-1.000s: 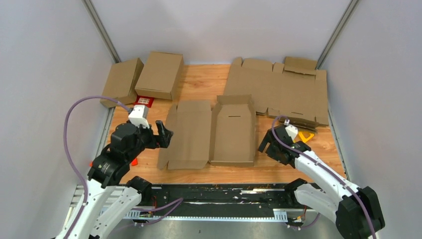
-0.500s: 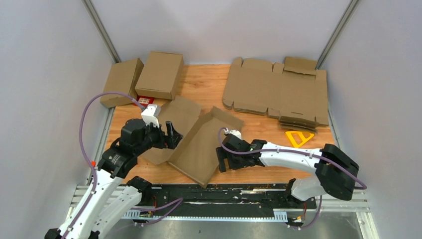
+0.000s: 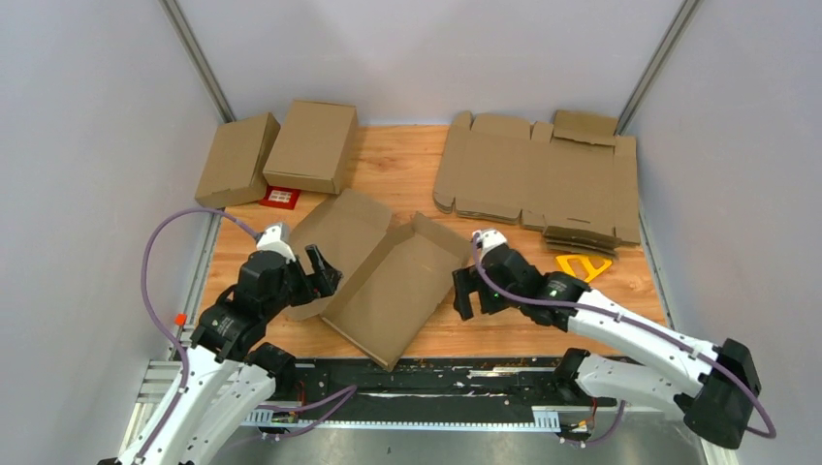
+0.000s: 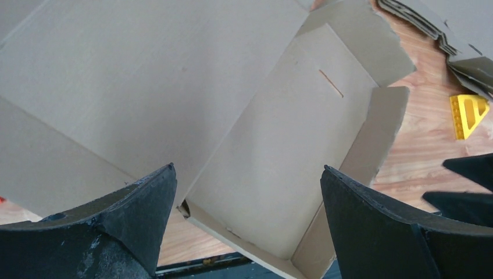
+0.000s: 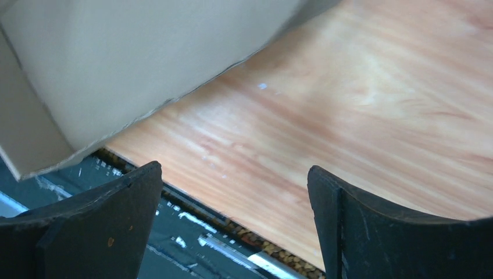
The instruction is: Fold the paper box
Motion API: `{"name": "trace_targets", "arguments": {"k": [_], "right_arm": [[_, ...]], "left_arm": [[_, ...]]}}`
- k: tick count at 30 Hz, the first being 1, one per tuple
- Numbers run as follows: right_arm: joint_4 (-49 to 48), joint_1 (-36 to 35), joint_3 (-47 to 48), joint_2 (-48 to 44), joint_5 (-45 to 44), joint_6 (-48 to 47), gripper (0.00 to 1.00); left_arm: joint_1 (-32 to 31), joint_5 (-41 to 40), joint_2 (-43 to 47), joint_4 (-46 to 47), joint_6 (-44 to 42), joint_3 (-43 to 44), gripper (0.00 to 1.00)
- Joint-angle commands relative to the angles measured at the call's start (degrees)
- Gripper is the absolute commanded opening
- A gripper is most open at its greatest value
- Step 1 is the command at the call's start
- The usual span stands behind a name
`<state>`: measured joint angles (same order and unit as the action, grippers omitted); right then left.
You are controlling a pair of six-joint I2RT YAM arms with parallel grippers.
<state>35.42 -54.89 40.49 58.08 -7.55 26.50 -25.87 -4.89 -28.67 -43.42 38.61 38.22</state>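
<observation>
— So, where's the box (image 3: 388, 283)?
— Near-left part of the surface (image 3: 407, 160), lying skewed, with one corner out over the near edge. It's plain brown and opened out into two big panels. The slotted panel has a side flap standing up.
— And the left pincer (image 3: 325, 266)?
— Spread wide, nothing in it. It sits at the box's left edge; can't tell if it touches.
— And the right pincer (image 3: 472, 298)?
— Also wide apart and empty. It's just beside the box's right edge, low over bare wood. The wrist view shows cardboard off to one side, not between the fingers.
— Other stuff?
— A stack of flat sheets (image 3: 543, 179) at the far right corner, with a yellow triangle (image 3: 582, 265) just in front of it. Two closed cartons (image 3: 310, 145) at the far left corner, with a red card (image 3: 281, 197) at their near side.
</observation>
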Motion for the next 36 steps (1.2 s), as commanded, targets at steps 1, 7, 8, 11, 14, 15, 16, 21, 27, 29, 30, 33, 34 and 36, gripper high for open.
{"name": "trace_targets", "arguments": {"k": [1,7,8,11,14,15,16,21,27,29,30,33,34,36], "right_arm": [[1.43,9.76,2.34,-4.84,4.01,-7.21,0.95],[-1.79,23.48,10.16,2.93,18.83,-13.67,0.97],[-3.28,25.25,11.13,5.78,21.03,-13.75,0.96],[-6.85,28.64,13.84,12.87,24.78,-13.20,0.95],[-8.79,28.79,17.41,17.84,24.09,-13.35,0.92],[-9.77,28.71,18.26,19.25,24.08,-13.34,0.91],[-10.71,28.67,19.09,20.88,23.81,-13.34,0.90],[-14.26,26.60,22.51,29.84,17.56,-14.95,0.88],[-16.21,26.61,26.56,39.93,11.62,-21.28,0.87],[-17.41,26.55,27.36,42.12,13.19,-22.21,0.86],[-18.57,26.52,27.33,42.80,14.64,-22.15,0.85],[-22.26,26.35,26.48,43.93,16.91,-21.59,0.76],[-22.43,26.29,26.48,44.24,17.48,-21.61,0.71],[-22.68,26.17,26.09,44.03,18.55,-21.68,0.57]], "left_arm": [[-0.06,-1.57,0.19,-1.45,7.58,-1.78,1.00],[-0.06,2.74,-3.67,-1.38,10.75,-3.59,1.00],[-0.06,3.04,-4.27,-1.57,11.19,-3.72,1.00],[-0.14,3.28,-4.12,-2.56,12.93,-4.86,0.98],[-0.15,2.51,-2.36,-3.55,15.16,-6.84,0.97],[-0.15,2.39,-1.64,-3.61,15.83,-7.73,0.97],[-0.19,2.34,-1.12,-3.42,16.37,-8.47,0.96],[-0.24,1.90,-1.48,-1.69,16.40,-10.16,0.96],[-0.24,1.42,-4.49,-1.96,11.82,-7.82,0.97],[-0.24,1.20,-4.36,-2.27,11.58,-7.45,0.97],[-0.24,0.94,-4.06,-2.40,11.62,-7.30,0.98],[-0.24,0.75,-3.25,-2.37,11.54,-6.84,0.98],[-0.24,1.01,-3.24,-2.45,11.38,-6.52,0.98],[-0.24,2.28,-3.24,-2.32,10.61,-5.91,0.98]]}}
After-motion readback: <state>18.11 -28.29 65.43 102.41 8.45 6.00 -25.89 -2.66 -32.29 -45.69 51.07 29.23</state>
